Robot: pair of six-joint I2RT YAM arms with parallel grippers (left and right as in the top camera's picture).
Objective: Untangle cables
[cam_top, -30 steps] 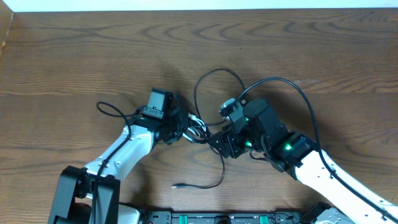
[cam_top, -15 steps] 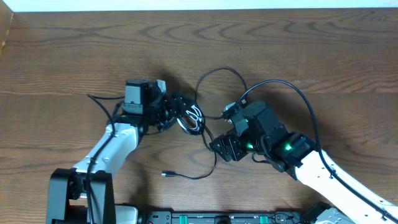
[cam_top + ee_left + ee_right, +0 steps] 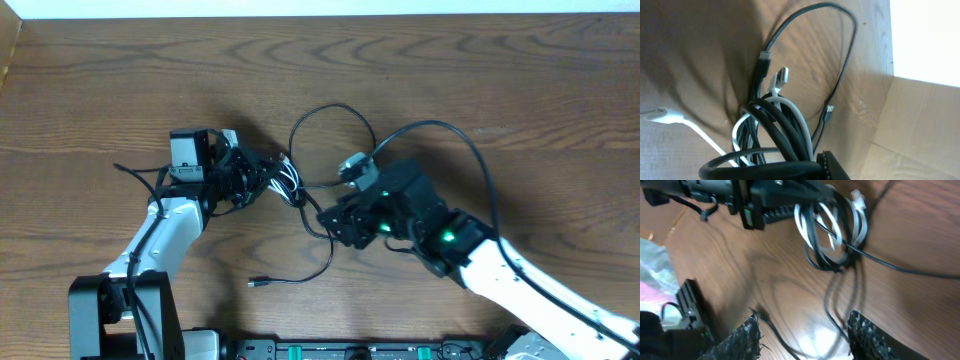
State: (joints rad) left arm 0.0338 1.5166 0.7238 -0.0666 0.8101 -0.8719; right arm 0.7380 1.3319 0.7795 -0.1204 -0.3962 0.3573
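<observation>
The tangled cables (image 3: 288,182), several black and one white, hang as a looped bundle from my left gripper (image 3: 263,181), which is shut on them. In the left wrist view the bundle (image 3: 777,125) hangs above the table, with a white plug (image 3: 782,75) and a black plug (image 3: 764,55) at its far end. One thin black loop (image 3: 330,108) runs off toward the back. Another black strand trails to a plug (image 3: 256,283) near the front. My right gripper (image 3: 326,221) is open just right of the bundle (image 3: 832,230), its fingers (image 3: 805,340) held well above thin black strands on the table.
The thick black cable of the right arm (image 3: 445,126) arcs over the table behind that arm. The left arm's own cable (image 3: 135,172) loops out at its left. A cardboard wall (image 3: 920,130) and the table's far edge show in the left wrist view.
My left gripper has pulled the bundle to the left and slightly back. The right gripper has followed leftward. The loose front plug has slid left.
</observation>
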